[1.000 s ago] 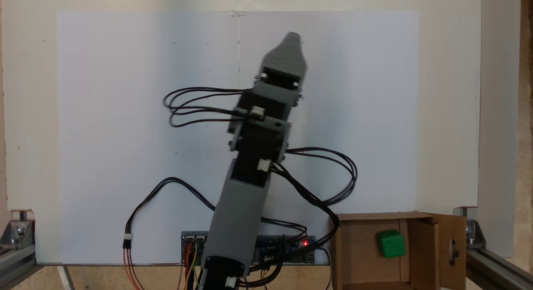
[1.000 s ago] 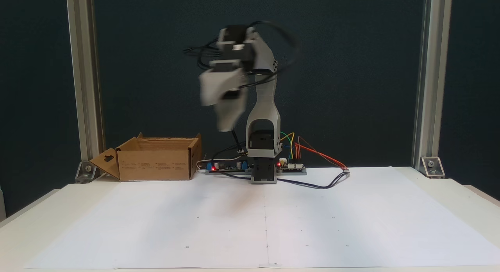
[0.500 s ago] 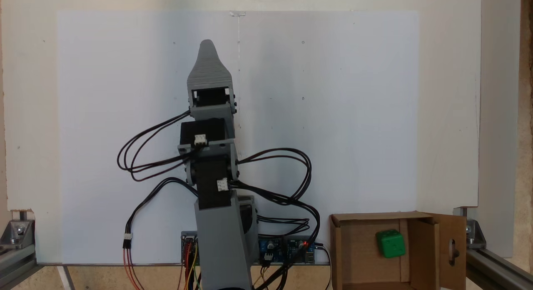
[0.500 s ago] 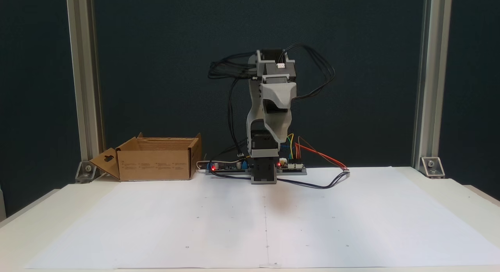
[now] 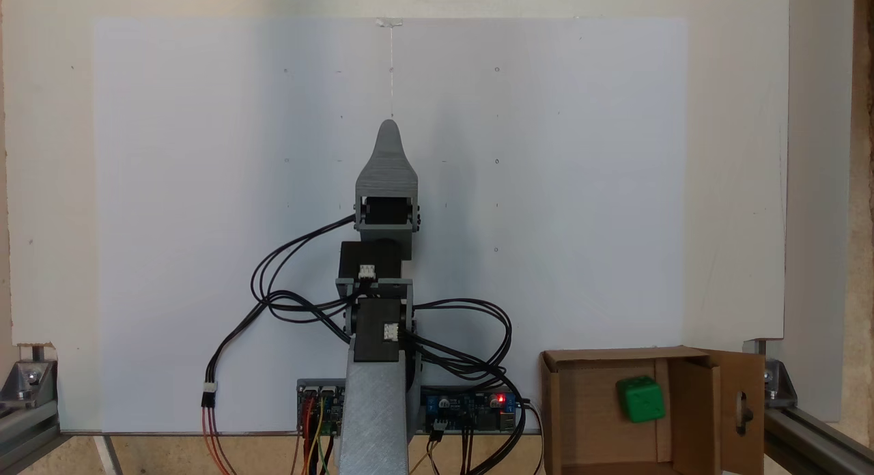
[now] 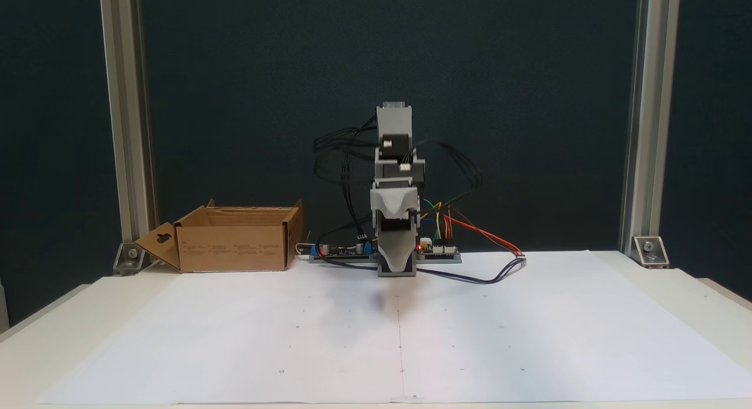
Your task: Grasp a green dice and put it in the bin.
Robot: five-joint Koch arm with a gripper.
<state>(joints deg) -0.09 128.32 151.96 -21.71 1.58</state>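
The green dice [image 5: 642,399] lies inside the cardboard box [image 5: 556,420], on the box floor toward the side with the folded-out flap. That flap has a slot cut in it [image 5: 743,410]. In the fixed view from above, the box sits at the lower right corner of the counter [image 5: 737,188], over the lower right corner of the white paper sheet [image 5: 546,154]. In the fixed view from the front, the box [image 6: 229,247] stands at the back left, with its flap [image 6: 155,244] angled outward; the dice is hidden by the box walls there.

The arm is folded in on itself at the middle of the counter's back edge, well apart from the box. From above, the gripper [image 5: 388,130] points straight out over the paper along the centre line. Only one grey tapering jaw shows there, with the other beneath it, so I cannot tell whether it is spread or pressed together. From the front, the gripper [image 6: 397,267] hangs low, close above the paper [image 6: 529,338], its tip in front of the arm's base, and again the jaws overlap. Nothing green shows at it.

Black cables [image 5: 287,297] loop out on both sides of the arm. A circuit board with a red light [image 5: 500,399] sits by the base, with coloured wires [image 6: 470,230] running off it.
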